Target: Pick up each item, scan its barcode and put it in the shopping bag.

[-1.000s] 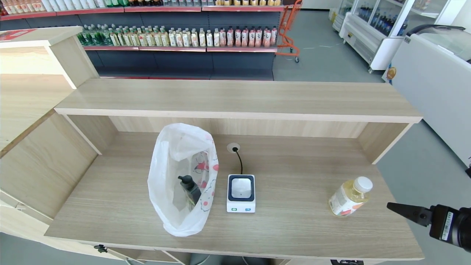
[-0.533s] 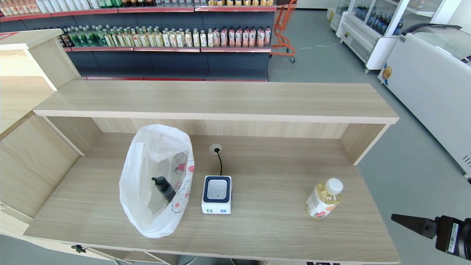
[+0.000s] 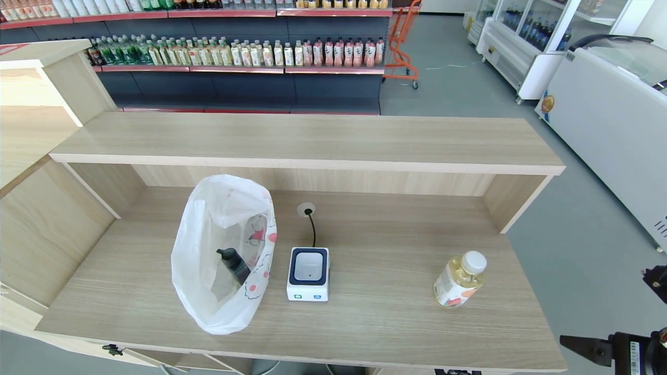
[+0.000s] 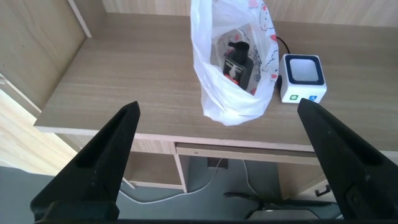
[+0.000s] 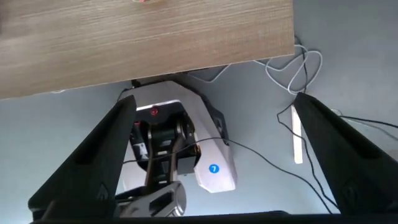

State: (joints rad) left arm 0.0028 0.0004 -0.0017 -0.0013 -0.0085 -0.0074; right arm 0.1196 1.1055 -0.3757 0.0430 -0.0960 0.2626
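The head view looks forward and down from high over the counter (image 3: 396, 323), far enough back to take in its whole top and the store shelves (image 3: 239, 69) beyond. The left wrist view sits off the counter's near edge, facing down and forward at the shopping bag (image 4: 214, 102) and scanner (image 4: 303, 78), both shared with the head view. The right wrist view faces almost straight down past that edge to the floor (image 5: 261, 112), sharing just a strip of counter.
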